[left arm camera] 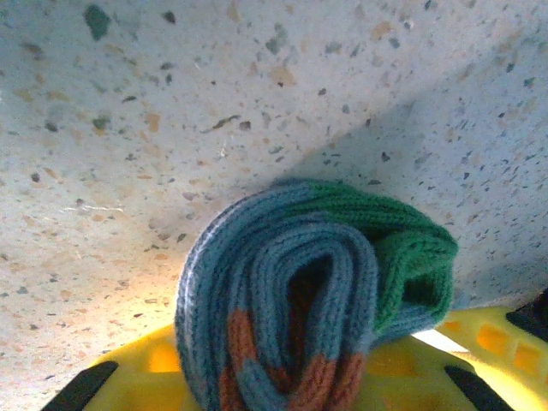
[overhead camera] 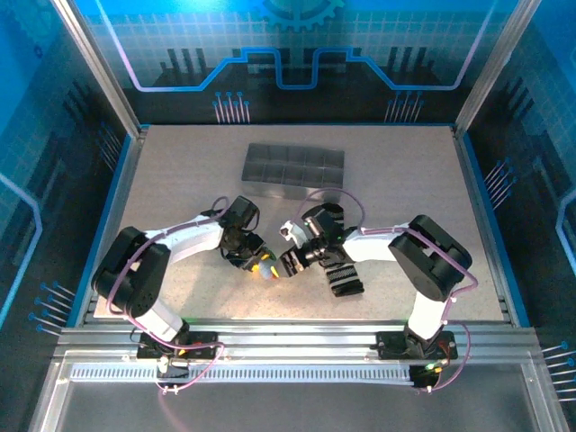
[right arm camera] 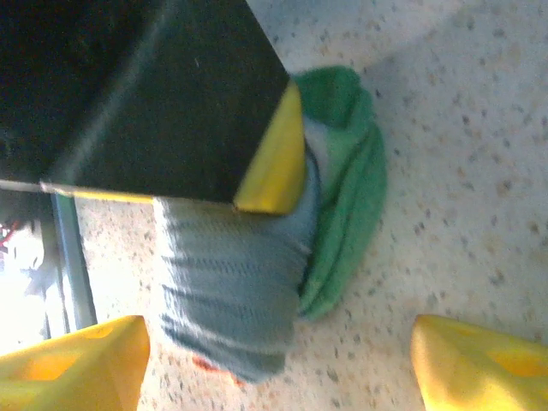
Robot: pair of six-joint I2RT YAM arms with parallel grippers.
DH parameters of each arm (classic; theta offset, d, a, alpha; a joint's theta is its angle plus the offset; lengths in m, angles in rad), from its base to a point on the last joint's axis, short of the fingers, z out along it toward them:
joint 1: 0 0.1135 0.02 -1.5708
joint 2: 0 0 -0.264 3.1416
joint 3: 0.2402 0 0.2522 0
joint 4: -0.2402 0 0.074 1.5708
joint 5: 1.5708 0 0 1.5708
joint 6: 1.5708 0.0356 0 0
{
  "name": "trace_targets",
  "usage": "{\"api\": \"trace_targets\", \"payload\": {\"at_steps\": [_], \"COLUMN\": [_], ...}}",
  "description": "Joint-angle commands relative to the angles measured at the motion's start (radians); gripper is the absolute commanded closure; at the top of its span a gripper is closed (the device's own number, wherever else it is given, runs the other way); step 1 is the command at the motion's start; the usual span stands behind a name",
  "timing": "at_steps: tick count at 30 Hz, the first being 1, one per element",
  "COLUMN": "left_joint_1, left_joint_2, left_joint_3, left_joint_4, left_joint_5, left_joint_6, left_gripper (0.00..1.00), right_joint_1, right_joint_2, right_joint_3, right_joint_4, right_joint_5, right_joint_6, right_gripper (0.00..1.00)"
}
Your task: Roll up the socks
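We see the grey-blue sock (left arm camera: 282,291) rolled into a tight coil. Its green cuff wraps over one side and orange stripes cross the lower turns. It lies on the speckled table (overhead camera: 180,171), between the middle of the table and the near edge. The left gripper (left arm camera: 282,381) has it clamped, with yellow fingers (left arm camera: 141,368) pressing in from both sides of the roll.

From the right wrist we catch what the left wrist camera cannot. One of the left gripper's fingers, black with a yellow pad (right arm camera: 274,163), bears down on the sock (right arm camera: 231,291), and the cuff bulges out beside it. The right gripper (right arm camera: 274,360) stands wide open here. Its two yellow fingertips (right arm camera: 73,364) are well apart and touch neither the sock nor the table.

From above, the two tools meet nose to nose. The left gripper (overhead camera: 258,263) and right gripper (overhead camera: 290,256) are just beside each other, and the roll (overhead camera: 266,269) shows as a small patch of grey-blue between them. The black-and-white striped sock (overhead camera: 345,279) lies flat under the right forearm, right of centre and nearer the near edge.

The grey compartment tray (overhead camera: 292,186) sits at the middle of the far edge, well apart from both grippers. Bare surface lies between the tray and the grippers and runs out to the left and right edges and the far corners.
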Motion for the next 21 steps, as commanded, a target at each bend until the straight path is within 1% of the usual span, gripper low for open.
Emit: {"api": "trace_targets", "payload": {"at_steps": [1, 3, 5, 8, 13, 14, 18, 19, 21], "left_joint_1": [-0.013, -0.013, -0.013, -0.013, -0.01, -0.011, -0.011, -0.011, -0.011], "left_joint_2": [0.08, 0.088, 0.093, 0.092, 0.101, 0.101, 0.095, 0.093, 0.087], "left_joint_3": [-0.041, -0.038, -0.037, -0.036, -0.031, -0.031, -0.028, -0.028, -0.03], "left_joint_4": [-0.139, -0.133, -0.13, -0.124, -0.118, -0.116, -0.115, -0.116, -0.115], "left_joint_5": [-0.068, -0.066, -0.064, -0.062, -0.056, -0.056, -0.056, -0.055, -0.053], "left_joint_6": [0.0, 0.0, -0.001, -0.001, 0.003, 0.004, 0.004, 0.004, 0.003], "left_gripper": [0.83, 0.84, 0.84, 0.83, 0.84, 0.84, 0.84, 0.84, 0.84], "right_joint_1": [0.025, 0.034, 0.05, 0.065, 0.099, 0.103, 0.114, 0.119, 0.128], "right_joint_2": [0.071, 0.096, 0.127, 0.155, 0.198, 0.205, 0.245, 0.25, 0.253], "right_joint_3": [0.059, 0.082, 0.126, 0.154, 0.201, 0.205, 0.245, 0.256, 0.268], "right_joint_4": [-0.027, -0.041, -0.117, -0.161, -0.251, -0.259, -0.311, -0.326, -0.343], "right_joint_5": [-0.072, -0.093, -0.077, -0.055, -0.001, 0.013, 0.051, 0.068, 0.099], "right_joint_6": [0.016, 0.021, -0.006, -0.022, -0.043, -0.04, -0.022, -0.021, -0.014], "right_gripper": [0.2, 0.2, 0.2, 0.2, 0.25, 0.27, 0.48, 0.56, 0.63]}}
